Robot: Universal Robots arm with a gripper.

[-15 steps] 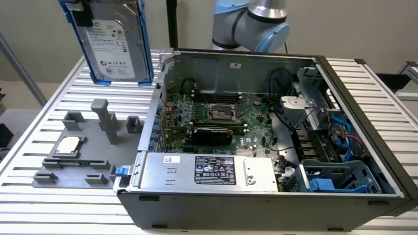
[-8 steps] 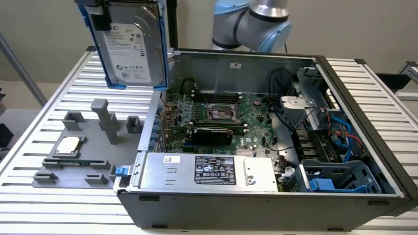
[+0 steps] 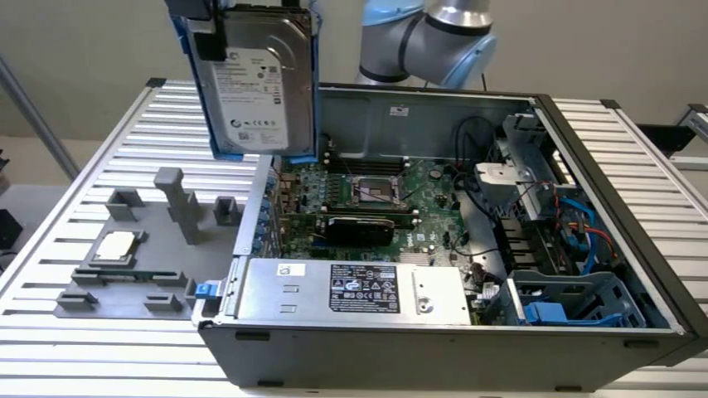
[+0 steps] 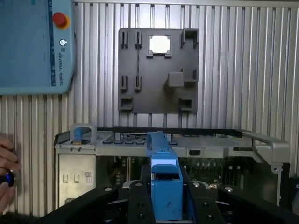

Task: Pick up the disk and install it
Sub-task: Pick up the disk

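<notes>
The gripper [image 4: 166,198] is closed on the disk [image 3: 257,87], with a black finger pressed to each side of its blue carrier rail. The exterior view shows the disk hanging upright in the air, white label toward the camera. It is above the wall of the open computer case [image 3: 443,356] that lies toward the exterior view's left. The wrist view shows the same disk edge-on, as a blue rail running out over the case.

The wrist view also takes in a teach pendant [image 4: 28,46] lying on the slatted worktop [image 3: 66,348] and a person's hand [image 4: 7,172] at the picture's edge. The exterior view adds the arm [image 3: 443,37] behind the case.

Inside the case lie the motherboard [image 3: 376,195], a silver box with a black label [image 3: 343,290] along the near wall, and a blue drive cage [image 3: 564,303] in the near corner. Beside the case, a grey fixture plate [image 3: 122,274] carries a small CPU chip [image 3: 116,246].
</notes>
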